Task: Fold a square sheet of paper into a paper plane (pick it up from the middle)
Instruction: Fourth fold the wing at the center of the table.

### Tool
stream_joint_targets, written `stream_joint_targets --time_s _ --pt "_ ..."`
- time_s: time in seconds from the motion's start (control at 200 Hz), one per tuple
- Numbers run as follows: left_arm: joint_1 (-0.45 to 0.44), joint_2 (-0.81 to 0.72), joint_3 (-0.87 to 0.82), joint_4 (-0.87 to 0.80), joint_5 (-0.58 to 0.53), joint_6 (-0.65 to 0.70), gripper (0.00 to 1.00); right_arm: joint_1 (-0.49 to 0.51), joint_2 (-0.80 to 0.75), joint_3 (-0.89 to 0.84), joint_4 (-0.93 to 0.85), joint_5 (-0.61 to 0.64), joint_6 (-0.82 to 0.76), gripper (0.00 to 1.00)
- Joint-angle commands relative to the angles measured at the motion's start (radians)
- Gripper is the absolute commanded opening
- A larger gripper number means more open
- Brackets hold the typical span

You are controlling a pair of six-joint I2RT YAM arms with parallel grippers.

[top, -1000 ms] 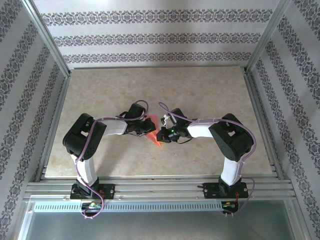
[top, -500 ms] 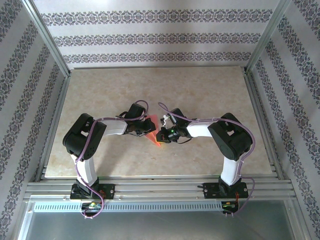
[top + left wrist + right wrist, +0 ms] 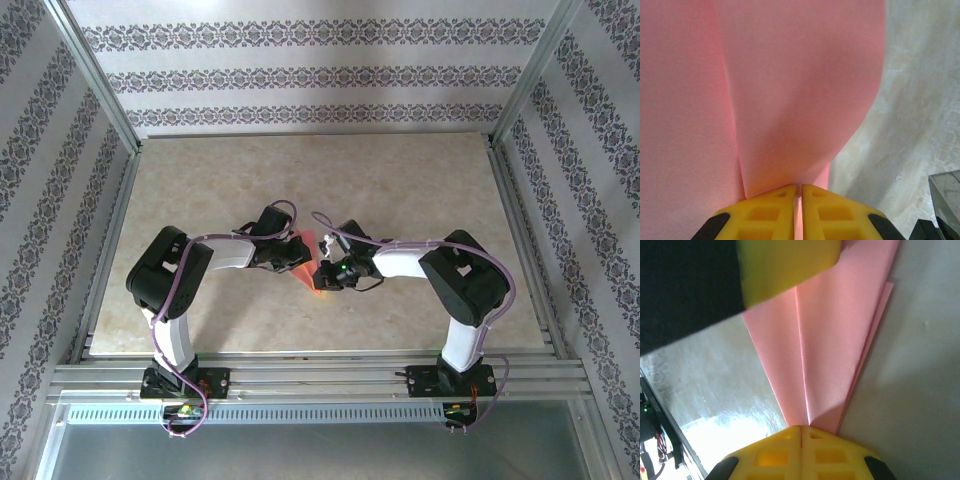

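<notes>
While left gripper (image 3: 798, 189) and right gripper (image 3: 801, 430) both pinch the paper plane (image 3: 825, 350), late folding.
Next, I judge: press the crease flat, gently.

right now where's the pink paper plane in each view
top external: paper plane mid-table, between left gripper and right gripper
left wrist: paper plane across left and centre, above yellow fingers
right wrist: paper plane at centre, narrowing down to yellow fingers
shared landmark: marble tabletop beside it

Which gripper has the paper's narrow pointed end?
The right gripper: the paper plane tapers to a point at its jaws. The left gripper pinches a broad part.
</notes>
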Motion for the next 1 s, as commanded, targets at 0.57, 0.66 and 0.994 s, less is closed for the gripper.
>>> stream_joint_targets --time_s 0.57,0.66,0.994 --pt "0.015 0.065 -0.010 -0.124 -0.069 -0.014 0.13 -0.016 -0.232 -0.060 -0.056 0.089 -0.018 0.09" --pt "0.015 0.067 -0.009 -0.121 -0.067 -0.018 0.13 -0.007 -0.175 -0.020 -0.054 0.110 -0.011 0.07" --pt "0.016 0.066 -0.017 -0.094 -0.049 -0.038 0.13 0.024 -0.035 0.071 -0.048 0.143 0.010 0.04"
